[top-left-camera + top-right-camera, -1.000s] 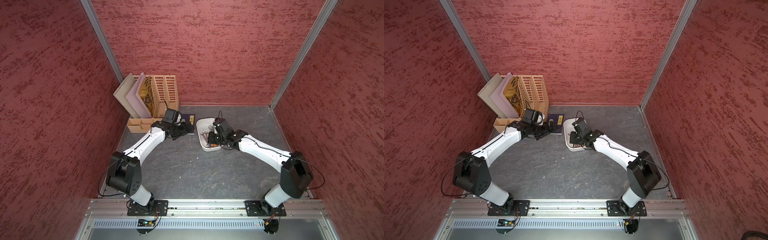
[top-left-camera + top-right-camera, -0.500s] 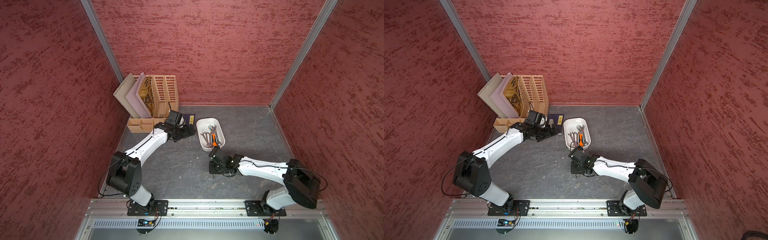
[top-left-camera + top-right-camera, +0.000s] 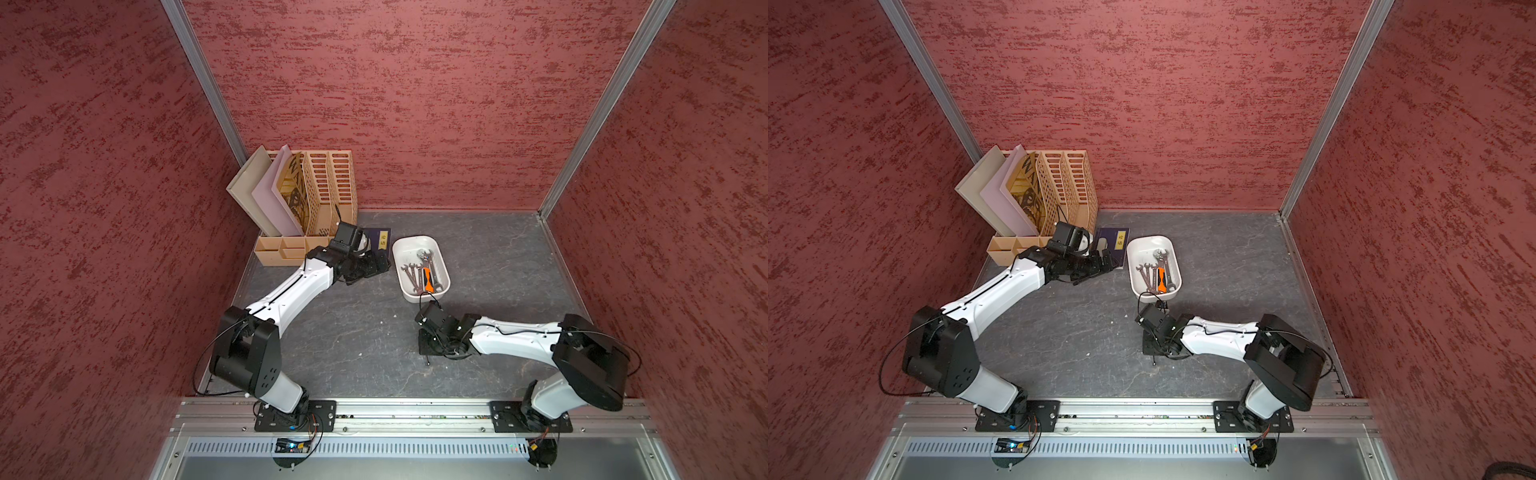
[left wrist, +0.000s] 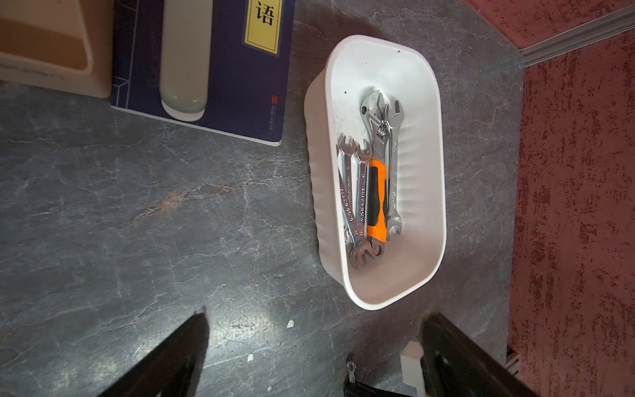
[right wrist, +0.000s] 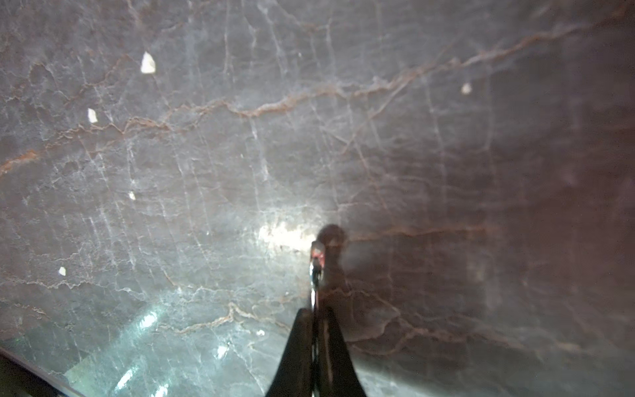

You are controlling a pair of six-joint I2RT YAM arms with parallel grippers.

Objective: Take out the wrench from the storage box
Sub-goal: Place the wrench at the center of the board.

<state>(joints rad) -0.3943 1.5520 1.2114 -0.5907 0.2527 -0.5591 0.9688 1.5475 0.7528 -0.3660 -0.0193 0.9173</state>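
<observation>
While left pincer (image 4: 314,319) gapes wide, right pincer (image 5: 314,311) — narrow — grips the wrench (image 5: 316,261).

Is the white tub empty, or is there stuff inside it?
Not empty. The storage box has several silver wrenches and an orange-handled wrench lying piled together inside it.

You had a smooth, glossy white plastic box (image 4: 412,172), its outer wall faintly ribbed. The wrenches (image 4: 359,192) in it were bright polished metal, and one carried a matt orange-and-black grip (image 4: 376,202). A thin wrench (image 5: 316,271) outside it gleamed the same. Your table (image 4: 171,206) looked like matt grey stone with pale and rusty veins. The walls (image 3: 415,104) were rough, red and plaster-like. The organizer (image 3: 328,187) was peach plastic, and the book (image 4: 233,86) had a dull navy cover.
</observation>
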